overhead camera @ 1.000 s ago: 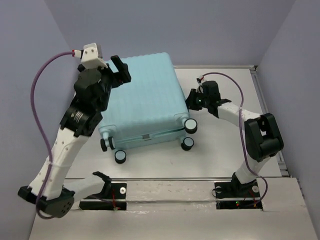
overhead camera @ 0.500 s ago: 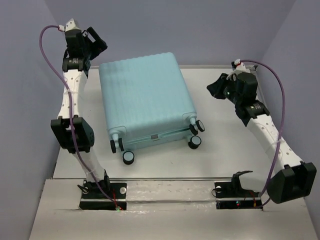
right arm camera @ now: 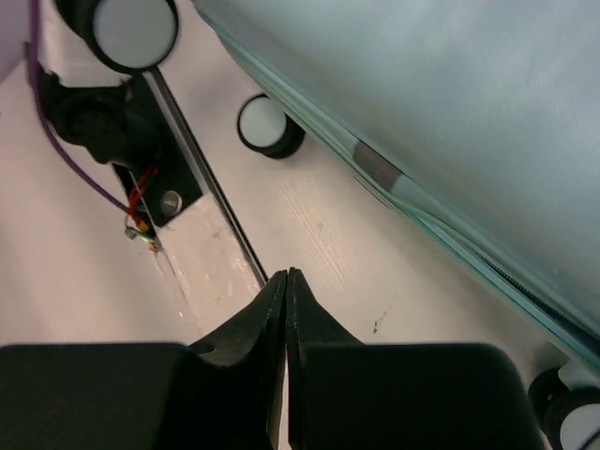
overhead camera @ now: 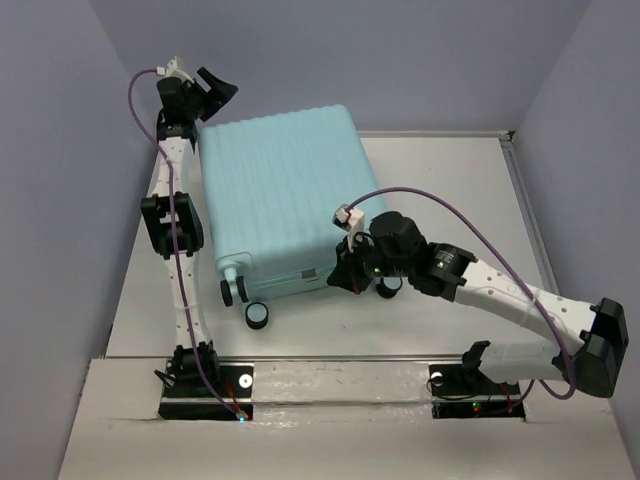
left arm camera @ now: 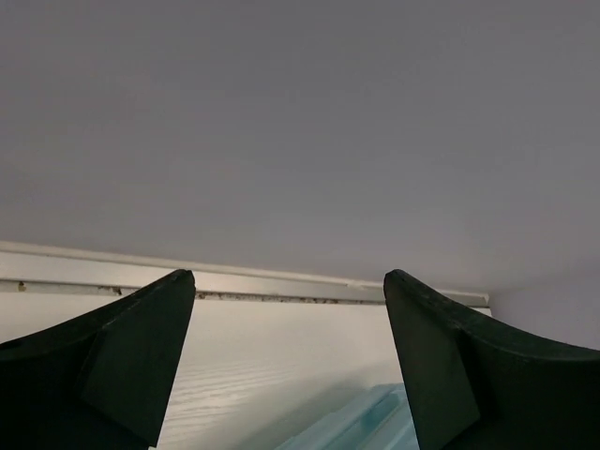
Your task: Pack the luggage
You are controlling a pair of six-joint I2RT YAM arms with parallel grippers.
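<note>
The luggage [overhead camera: 285, 190] is a pale aqua ribbed suitcase lying flat and closed on the table, its wheels toward the near edge. My left gripper [overhead camera: 216, 90] is open and empty, raised beside the case's far left corner; in the left wrist view [left arm camera: 289, 356] its fingers stand wide apart, with a corner of the case [left arm camera: 380, 427] below. My right gripper [overhead camera: 338, 277] is shut and empty, raised at the case's near edge between the wheels. The right wrist view [right arm camera: 286, 277] shows its fingertips pressed together above the table, beside the case's zipped side [right arm camera: 422, 112].
Black-and-white wheels [overhead camera: 258, 315] [overhead camera: 228, 290] [overhead camera: 388, 288] stick out at the case's near edge. The left arm's base [right arm camera: 103, 122] and the table's front rail [overhead camera: 330, 358] lie close by. Purple walls stand to the left, back and right.
My right arm has swung from the far right of the table to the case's near edge. My left gripper has moved well back and down near the case's far left corner. The case has shifted slightly to the right.
</note>
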